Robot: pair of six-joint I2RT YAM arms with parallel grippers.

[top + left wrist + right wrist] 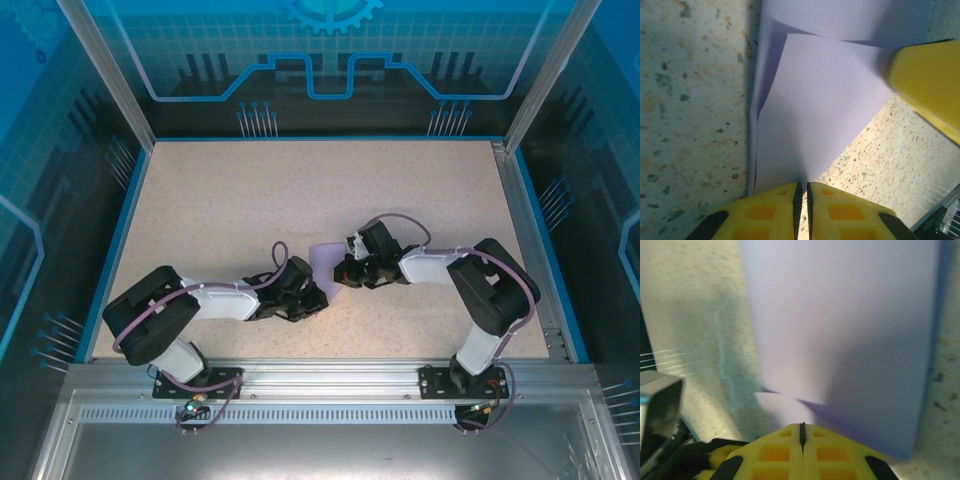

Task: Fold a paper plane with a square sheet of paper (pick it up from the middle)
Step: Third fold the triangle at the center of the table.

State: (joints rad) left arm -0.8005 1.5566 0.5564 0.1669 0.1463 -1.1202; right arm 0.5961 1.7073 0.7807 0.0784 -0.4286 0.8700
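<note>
The square sheet of paper (325,261) is pale lavender and partly folded, lying on the table's middle between both grippers. In the left wrist view the paper (825,110) shows overlapping layers that taper down into my left gripper (803,186). Its jaws are nearly together, leaving a thin slit with the paper's lower corner in it. My right gripper (802,427) is shut, with a pale flap of the paper (840,330) lying beyond its tips. From above, the left gripper (318,291) and right gripper (341,272) almost meet. A right fingertip (927,80) shows beside the sheet.
The speckled beige table (220,210) has a blue raised border and a metal rail (320,375) at the near edge. Both arm bases sit on that rail. Open tabletop lies behind and to both sides of the grippers.
</note>
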